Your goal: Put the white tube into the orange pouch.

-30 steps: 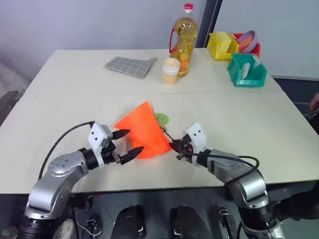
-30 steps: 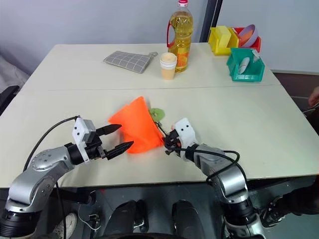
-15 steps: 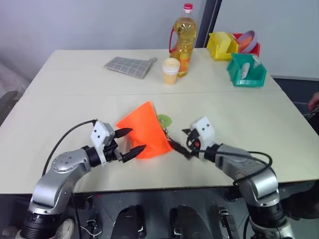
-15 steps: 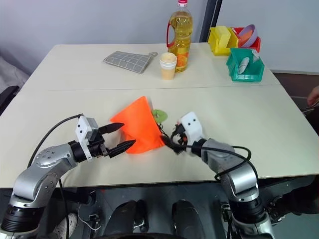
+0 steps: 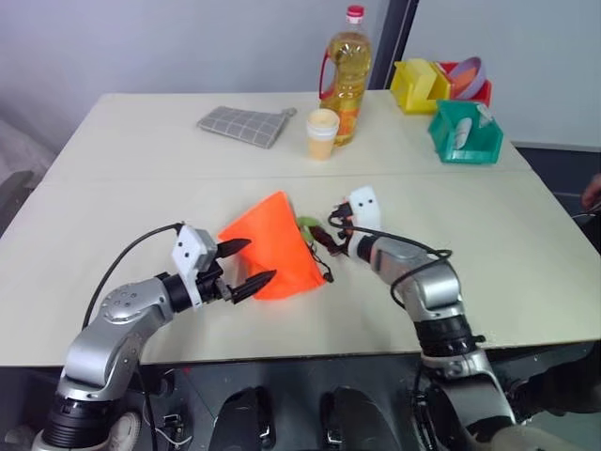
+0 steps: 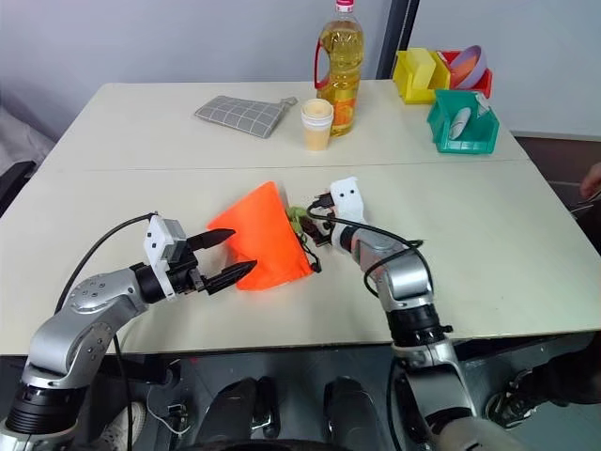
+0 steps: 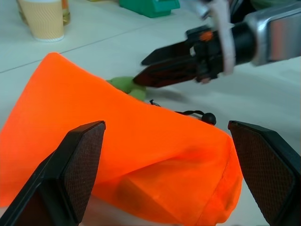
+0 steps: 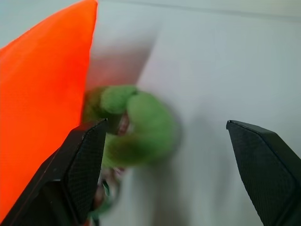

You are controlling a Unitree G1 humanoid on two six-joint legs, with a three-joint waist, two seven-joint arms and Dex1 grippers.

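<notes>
The orange pouch [image 5: 270, 246] lies puffed up in the middle of the table, its green disc tag [image 5: 306, 224] and black cord [image 7: 203, 115] at its right side. My left gripper [image 5: 246, 263] is open, level, at the pouch's left edge, one finger on either side of its corner. My right gripper [image 5: 322, 237] is open too, pointing left with its fingertips [image 7: 141, 60] just over the green tag [image 8: 141, 122], beside the pouch's right edge. The tag shows between its fingers. The white tube is hidden.
At the table's far side stand a yellow oil bottle [image 5: 346, 70], a paper cup [image 5: 321, 133] and a grey checked cloth [image 5: 242, 125]. A green bin [image 5: 465, 132], a yellow bin [image 5: 418, 85] and a red bin [image 5: 474, 89] sit far right. A person's hand [image 5: 593, 193] shows at the right edge.
My right gripper went from shut near the pouch's near right corner to open, and moved forward and left to the green tag. The left gripper and pouch stayed put.
</notes>
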